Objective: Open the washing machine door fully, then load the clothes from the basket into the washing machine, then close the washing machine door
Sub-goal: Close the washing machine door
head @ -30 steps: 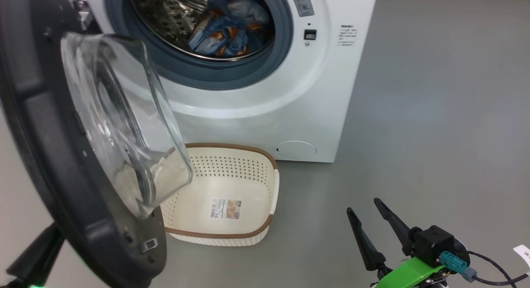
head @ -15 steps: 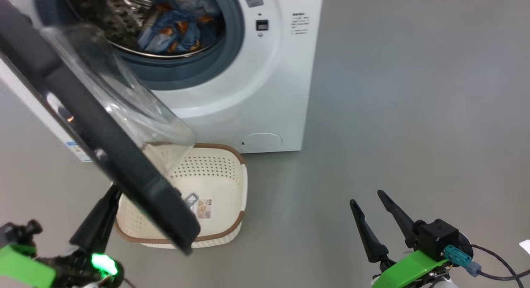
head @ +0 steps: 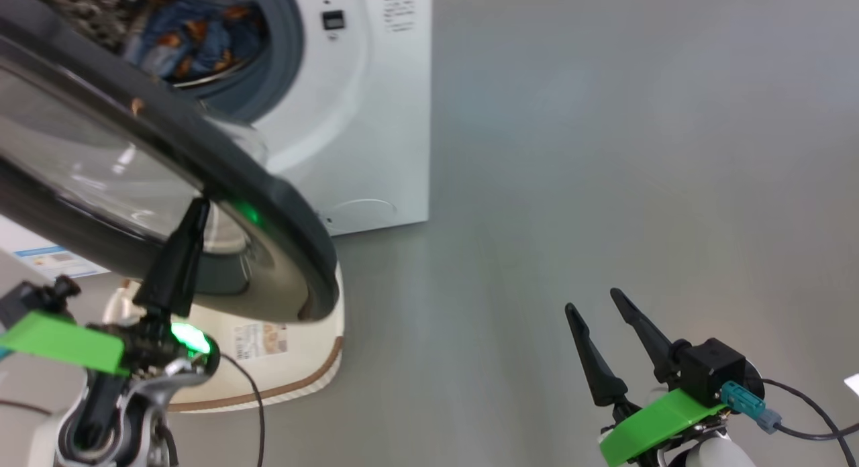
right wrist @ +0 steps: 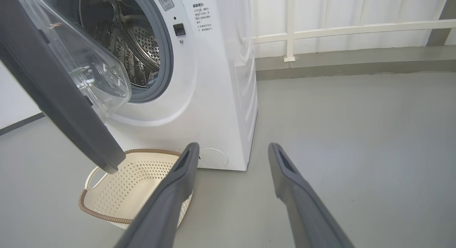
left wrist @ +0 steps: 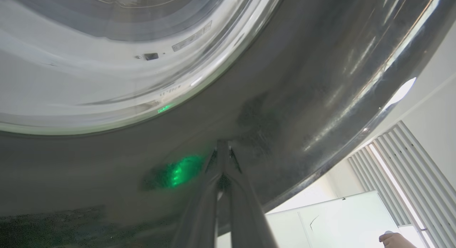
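Grey floor (head: 604, 151) w/ basket (right wrist: 142, 173) under washing machine door (head: 268, 185) — left tool (left wrist: 223, 148) pressed together against its rim, right tool (head: 593, 302) spread.

The left gripper (head: 199, 209) and right gripper (head: 593, 303) each have two long, tapering, matte dark fingers (right wrist: 302, 198). Behind each sits a flat bright-green bracket (head: 654, 423). The right wrist carries a black box (head: 711, 380) with a teal connector (head: 738, 396) and a black cable (head: 815, 440). The left wrist has a glowing green light (head: 190, 338), silvery metal, a thin black wire (head: 260, 420) and a pale forearm (head: 40, 447).
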`<state>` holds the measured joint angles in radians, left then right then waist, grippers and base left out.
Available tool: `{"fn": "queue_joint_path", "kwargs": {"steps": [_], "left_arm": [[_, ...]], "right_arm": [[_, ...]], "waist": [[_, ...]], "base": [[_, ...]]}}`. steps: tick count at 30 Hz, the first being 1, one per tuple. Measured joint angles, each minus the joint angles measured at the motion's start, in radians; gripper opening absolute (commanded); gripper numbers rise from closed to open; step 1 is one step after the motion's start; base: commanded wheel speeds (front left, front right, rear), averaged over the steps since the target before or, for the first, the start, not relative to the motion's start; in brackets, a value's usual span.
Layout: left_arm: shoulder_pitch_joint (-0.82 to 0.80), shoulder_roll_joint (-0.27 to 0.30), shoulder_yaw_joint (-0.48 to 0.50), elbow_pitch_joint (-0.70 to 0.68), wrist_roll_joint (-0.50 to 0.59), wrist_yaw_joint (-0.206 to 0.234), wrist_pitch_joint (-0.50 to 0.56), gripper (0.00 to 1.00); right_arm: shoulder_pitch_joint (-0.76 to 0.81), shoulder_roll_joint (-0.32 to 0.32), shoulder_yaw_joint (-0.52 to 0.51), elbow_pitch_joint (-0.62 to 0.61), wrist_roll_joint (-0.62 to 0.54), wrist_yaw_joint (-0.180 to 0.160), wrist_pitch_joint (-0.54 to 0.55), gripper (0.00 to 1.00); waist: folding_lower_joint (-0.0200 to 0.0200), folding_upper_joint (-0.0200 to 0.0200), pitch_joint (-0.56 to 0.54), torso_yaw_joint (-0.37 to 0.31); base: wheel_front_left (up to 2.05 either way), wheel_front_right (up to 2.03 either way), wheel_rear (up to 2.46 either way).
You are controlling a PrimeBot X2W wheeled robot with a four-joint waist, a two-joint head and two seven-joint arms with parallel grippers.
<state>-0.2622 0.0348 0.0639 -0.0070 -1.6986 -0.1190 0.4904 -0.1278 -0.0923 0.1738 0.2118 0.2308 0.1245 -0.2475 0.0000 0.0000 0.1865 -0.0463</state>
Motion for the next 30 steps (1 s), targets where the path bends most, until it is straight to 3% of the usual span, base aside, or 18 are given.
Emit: {"fn": "queue_joint_path", "kwargs": {"steps": [13,22,30], "left_arm": [[-0.152,-0.004,-0.009,0.089,-0.029,-0.001,-0.06,0.0],[-0.146,-0.004,-0.005,0.098,-0.032,-0.001,-0.079,0.0],[-0.032,-0.004,0.004,0.092,-0.047,-0.001,-0.132,0.0]], "right_arm": [[-0.029,0.008,-0.008,0.01,0.002,0.0,-0.001,1.0],[-0.038,0.017,-0.023,0.01,0.001,0.0,-0.001,1.0],[-0.035,0.024,-0.021,0.014,0.001,0.0,-0.001,1.0]], "waist": [[0.0002,0.0,0.054,-0.072],[0.0001,0.0,0.028,-0.057],[0.0,0.0,-0.019,-0.028]], "base": [[0.0,0.0,0.0],[0.0,0.0,0.0],[0.0,0.0,0.0]]}}
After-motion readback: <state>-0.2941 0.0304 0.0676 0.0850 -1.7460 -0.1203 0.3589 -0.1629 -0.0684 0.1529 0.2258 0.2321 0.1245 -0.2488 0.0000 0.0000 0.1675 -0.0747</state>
